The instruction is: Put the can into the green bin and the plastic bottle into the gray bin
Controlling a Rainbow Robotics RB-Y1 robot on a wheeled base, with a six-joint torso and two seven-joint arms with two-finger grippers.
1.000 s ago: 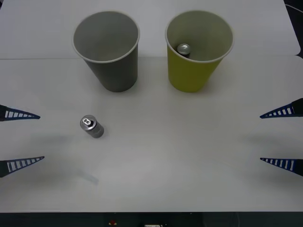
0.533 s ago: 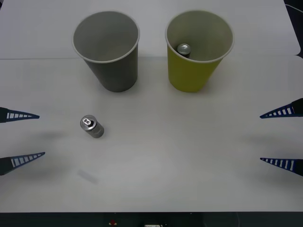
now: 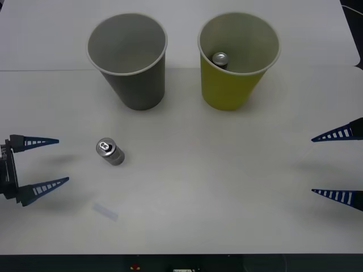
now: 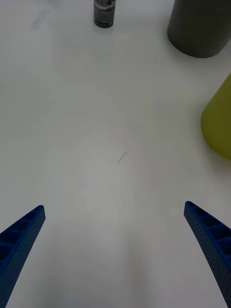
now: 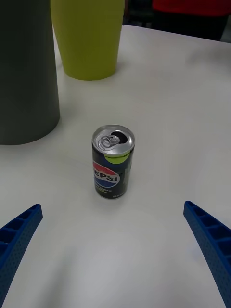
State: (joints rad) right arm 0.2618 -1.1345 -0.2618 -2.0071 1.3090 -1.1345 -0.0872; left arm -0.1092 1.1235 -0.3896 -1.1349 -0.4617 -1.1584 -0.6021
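Fingers of your left gripper (image 3: pixel 50 162) are spread wide and hold nothing, and the can (image 3: pixel 110 152) stands upright on the bench (image 3: pixel 227 187) just beyond their tips, between the gripper and the green bin (image 3: pixel 237 59) but far nearer the gripper. Take that can as your reference. The gray bin (image 3: pixel 130 59) rises behind it, close on the far side; the green bin sits well beyond it toward the right arm, with a second can (image 3: pixel 220 59) already lying inside. A small pale scrap (image 3: pixel 105 211) lies on the bench near the can, on the side away from the bins.

From the left wrist camera, the can (image 5: pixel 112 162) sits roughly midway between the two fingers (image 5: pixel 208 238), so your line looks good. Judging from that, drive straight ahead and keep the spread until the can's body is well between the ribbed pads, then close on its middle, not on its top rim. It is small and light, so a glancing touch from one finger will likely tip it; come in slowly and level.

Your right gripper (image 3: pixel 339 165) waits released and empty, well away from the can on the green bin's side.
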